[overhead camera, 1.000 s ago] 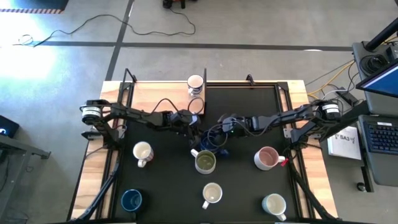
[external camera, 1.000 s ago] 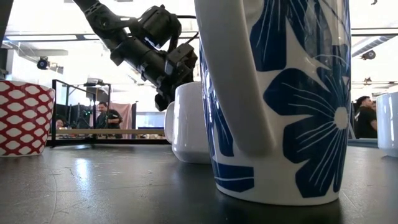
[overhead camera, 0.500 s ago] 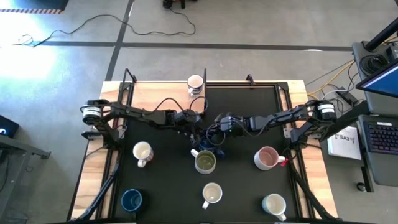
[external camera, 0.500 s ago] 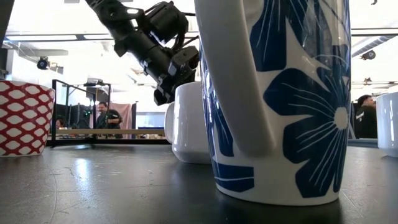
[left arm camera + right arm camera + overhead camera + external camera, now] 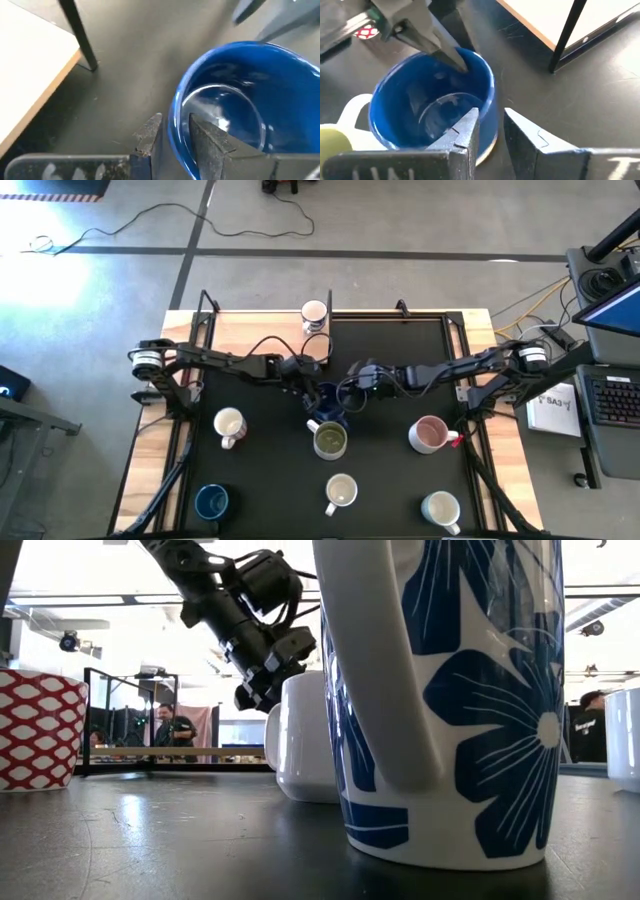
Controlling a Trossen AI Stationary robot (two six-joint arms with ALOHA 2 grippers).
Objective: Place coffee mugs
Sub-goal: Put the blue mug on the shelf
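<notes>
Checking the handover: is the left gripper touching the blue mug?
Touching. In the left wrist view the left gripper straddles the blue mug rim, one finger inside against the wall, one outside.

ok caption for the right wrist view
Both grippers straddle the blue mug's rim: right gripper near, left gripper opposite.

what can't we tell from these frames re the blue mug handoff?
- Blue mug, high view: mostly under both arms.
- Low view: floral mug hides the handoff.
- Right gripper straddles the rim; contact unclear.
- Left gripper: likewise.
</notes>
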